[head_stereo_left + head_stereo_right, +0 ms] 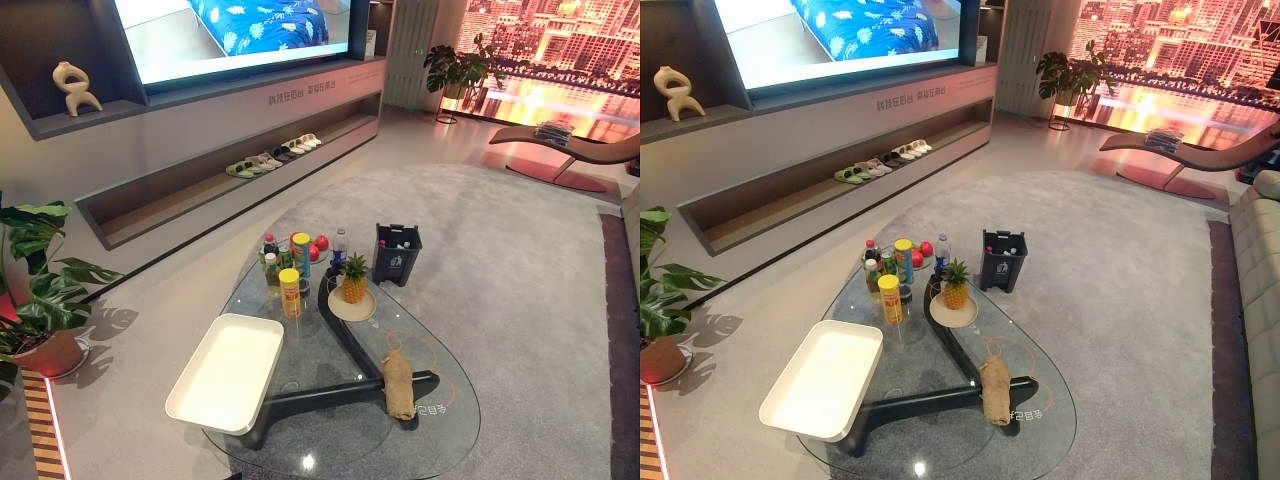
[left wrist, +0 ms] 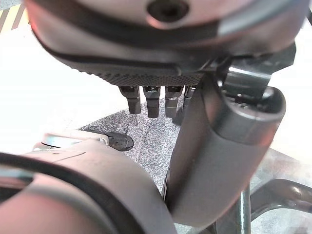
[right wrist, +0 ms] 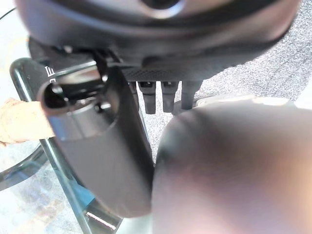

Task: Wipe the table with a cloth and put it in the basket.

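Nothing done yet, I'd say: cloth [image 1: 398,386] lies rolled on glass table [image 1: 440,440], right of tray [image 1: 228,372]. Left hand [image 2: 161,83] & right hand [image 3: 165,80] hang w/ fingers straight, holding nothing. Grab, wipe, binning all left.

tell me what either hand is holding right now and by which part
Nothing is held. Both the left hand and right hand hang with fingers straight, and the cloth lies untouched on the table.
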